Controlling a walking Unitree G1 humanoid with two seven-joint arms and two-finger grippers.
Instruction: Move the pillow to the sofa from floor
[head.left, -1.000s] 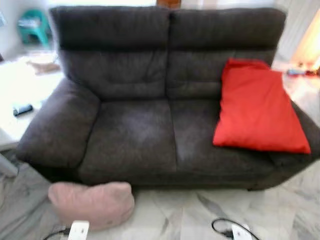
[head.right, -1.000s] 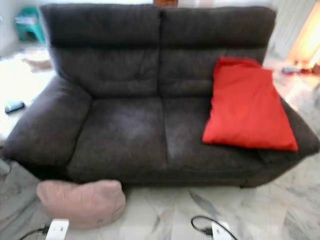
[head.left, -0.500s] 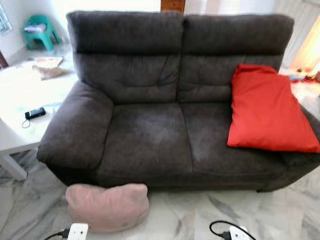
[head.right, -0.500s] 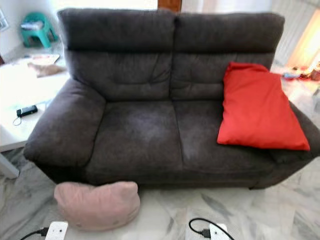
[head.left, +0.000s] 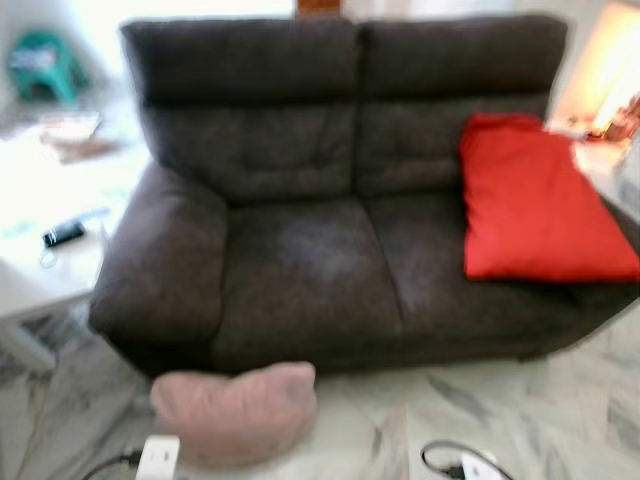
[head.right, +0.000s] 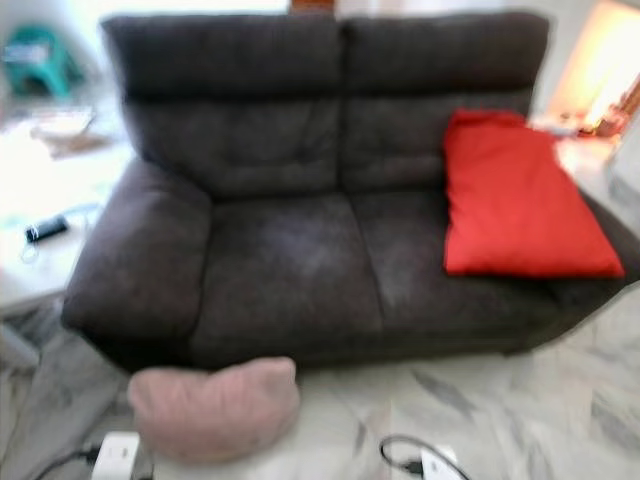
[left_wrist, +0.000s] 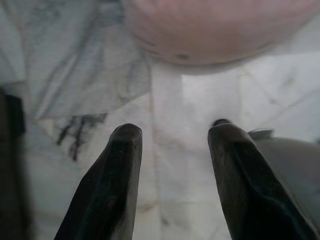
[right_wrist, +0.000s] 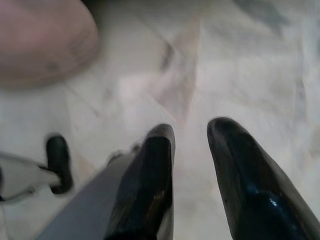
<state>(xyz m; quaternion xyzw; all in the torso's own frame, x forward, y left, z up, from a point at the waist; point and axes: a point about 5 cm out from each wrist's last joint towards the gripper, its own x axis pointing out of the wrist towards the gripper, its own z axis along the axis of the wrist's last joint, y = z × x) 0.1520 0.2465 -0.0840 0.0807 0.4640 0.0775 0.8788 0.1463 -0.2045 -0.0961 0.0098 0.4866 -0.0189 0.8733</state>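
- pink pillow (head.left: 236, 412) lying on the marble floor (head.left: 520, 410), right against the front of the dark brown sofa (head.left: 300, 270), below its left seat.
- red cushion (head.left: 540, 205) leaning on the sofa's right end, against backrest and armrest.
- left gripper (left_wrist: 172, 145) hanging above bare floor, fingers spread apart, nothing between them; pillow ahead of the tips, not touching.
- right gripper (right_wrist: 192, 137) also over the floor, fingers parted with a narrow gap, empty; pillow off to one side, apart.
- white table (head.left: 40, 270) beside the sofa's left arm, small black device (head.left: 63, 235) on it.
- head views blurred.
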